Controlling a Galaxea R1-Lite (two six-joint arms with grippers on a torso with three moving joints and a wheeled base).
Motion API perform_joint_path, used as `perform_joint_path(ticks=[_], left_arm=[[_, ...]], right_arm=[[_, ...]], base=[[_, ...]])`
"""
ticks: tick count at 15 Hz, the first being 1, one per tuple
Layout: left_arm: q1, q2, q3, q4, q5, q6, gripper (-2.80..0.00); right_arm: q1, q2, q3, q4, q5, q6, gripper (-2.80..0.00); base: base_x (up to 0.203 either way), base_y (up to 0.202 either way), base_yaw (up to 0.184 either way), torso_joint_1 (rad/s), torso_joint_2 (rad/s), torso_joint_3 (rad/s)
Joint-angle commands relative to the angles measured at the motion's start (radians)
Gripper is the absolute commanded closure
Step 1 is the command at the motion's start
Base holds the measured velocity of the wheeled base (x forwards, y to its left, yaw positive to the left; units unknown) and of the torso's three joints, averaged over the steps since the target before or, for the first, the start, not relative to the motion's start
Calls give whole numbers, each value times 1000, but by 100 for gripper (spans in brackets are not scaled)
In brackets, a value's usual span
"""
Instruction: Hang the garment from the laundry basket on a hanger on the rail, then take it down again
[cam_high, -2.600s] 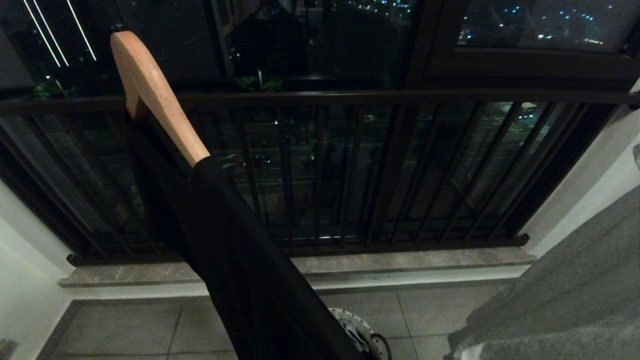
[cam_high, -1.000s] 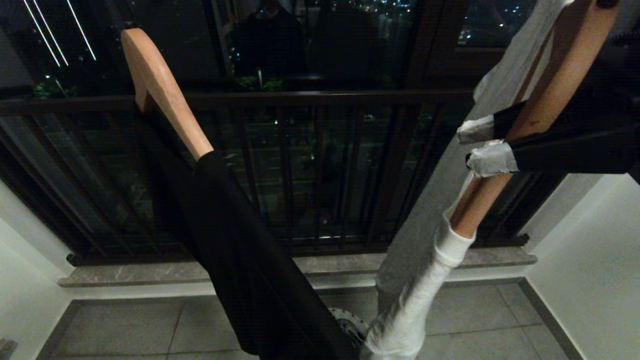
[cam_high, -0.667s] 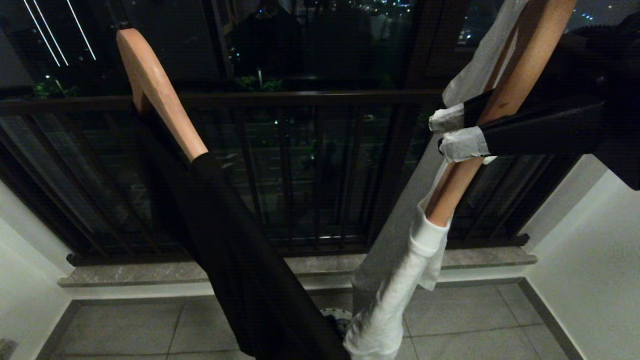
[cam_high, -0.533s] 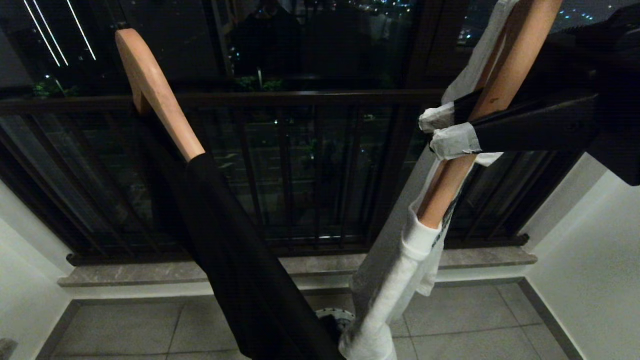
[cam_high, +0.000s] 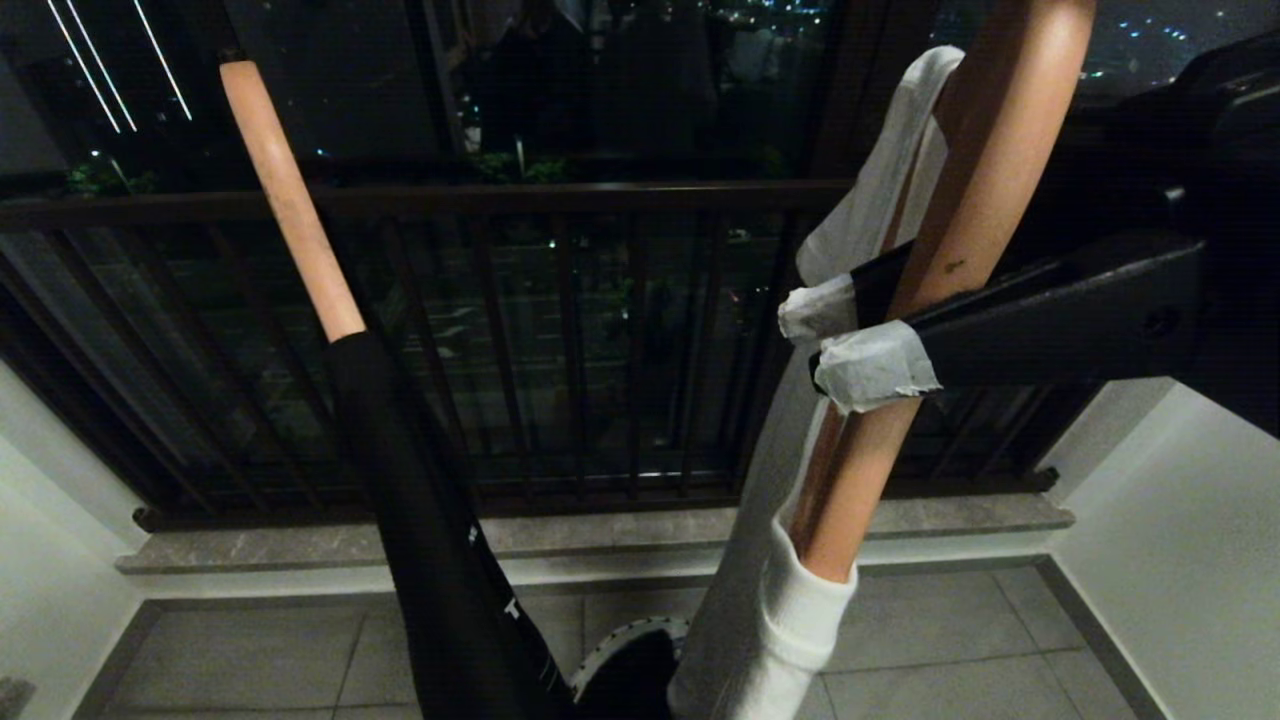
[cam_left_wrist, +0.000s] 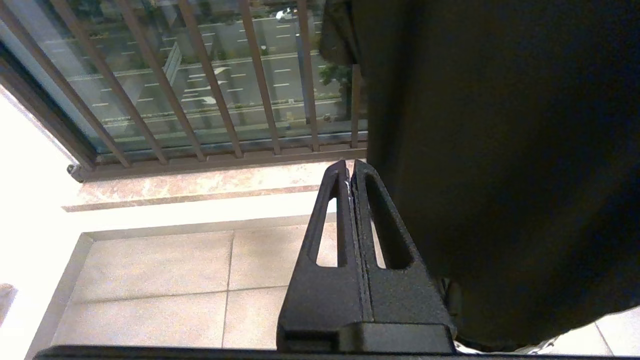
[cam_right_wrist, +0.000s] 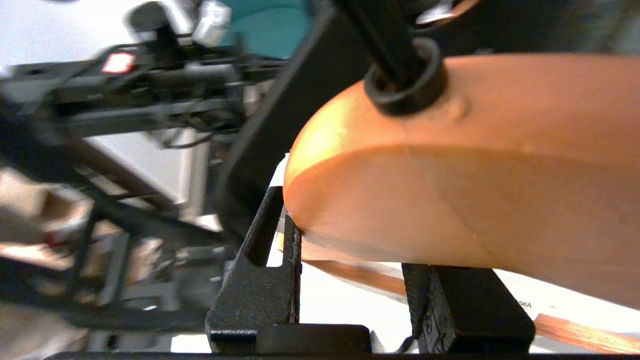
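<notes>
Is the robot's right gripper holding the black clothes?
No, the right gripper is clamped on a wooden hanger carrying a white garment; the black garment hangs apart on another hanger.

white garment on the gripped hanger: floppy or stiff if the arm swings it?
Probably floppy: the white garment hangs limp off the wooden hanger that the right gripper clamps. It likely sways, and could slide along the smooth arm.

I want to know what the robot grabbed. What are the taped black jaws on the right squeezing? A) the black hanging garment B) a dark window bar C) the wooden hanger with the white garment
C: the right gripper clamps the tan wooden hanger carrying the white garment.
</notes>
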Motion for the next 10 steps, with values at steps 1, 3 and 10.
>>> perform_joint_path(ticks=[1,3,10], left_arm=[[0,-1,3,0,0,0,0],[0,-1,3,0,0,0,0],[0,-1,3,0,0,0,0]], right_arm=[[2,2,19,5,46,0,0],[1,16,25,4,75,0,0],[-5,60,29,3,204,-1,0]], base=[[0,0,0,0,0,0],[0,0,0,0,0,0],[0,0,0,0,0,0]])
